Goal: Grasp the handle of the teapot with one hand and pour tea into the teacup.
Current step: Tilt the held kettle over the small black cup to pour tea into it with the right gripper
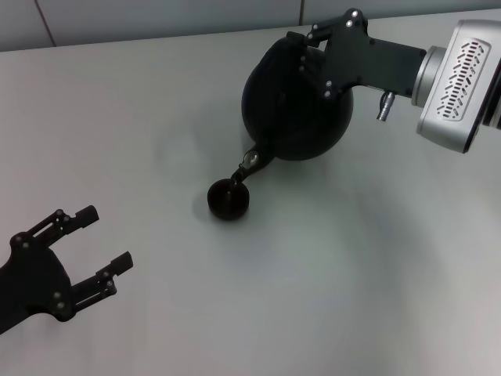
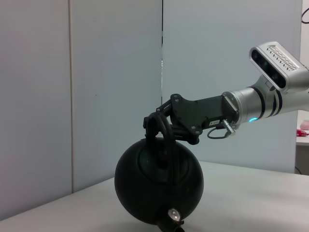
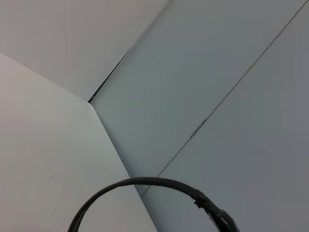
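Note:
The black teapot [image 1: 293, 110] hangs lifted and tilted above the table at the back centre, its spout [image 1: 252, 160] pointing down at the tiny dark teacup [image 1: 228, 198] just below it. My right gripper [image 1: 309, 51] is shut on the handle at the pot's top. The left wrist view shows the right gripper [image 2: 157, 121] clamped on the arched handle [image 2: 164, 130] above the teapot [image 2: 145, 188]. The right wrist view shows only the handle's hoop [image 3: 145, 182]. My left gripper [image 1: 107, 236] is open and empty at the front left, away from the cup.
The pale table [image 1: 352, 274] stretches around the cup. A wall of grey panels [image 2: 96, 96] stands behind the table's far edge.

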Controlling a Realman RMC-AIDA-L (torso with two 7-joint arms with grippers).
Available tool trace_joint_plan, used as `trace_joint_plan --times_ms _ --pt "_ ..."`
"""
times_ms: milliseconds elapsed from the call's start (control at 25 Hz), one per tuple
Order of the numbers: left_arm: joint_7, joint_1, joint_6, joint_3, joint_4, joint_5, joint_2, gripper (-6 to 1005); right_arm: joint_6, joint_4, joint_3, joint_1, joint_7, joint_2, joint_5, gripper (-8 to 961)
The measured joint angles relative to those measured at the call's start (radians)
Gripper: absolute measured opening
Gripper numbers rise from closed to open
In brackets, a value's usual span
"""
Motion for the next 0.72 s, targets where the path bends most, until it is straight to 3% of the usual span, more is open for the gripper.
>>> trace_joint_plan --times_ms 400,720 --pt "0.001 0.0 0.0 0.0 0.0 0.0 -0.002 796 -0.002 -0.001 0.0 0.002 0.015 0.0 0.004 87" --pt "-0.001 0.0 0.0 0.0 0.0 -0.001 0.0 795 -0.016 0.01 0.012 -0.012 0.153 0.0 0.013 87"
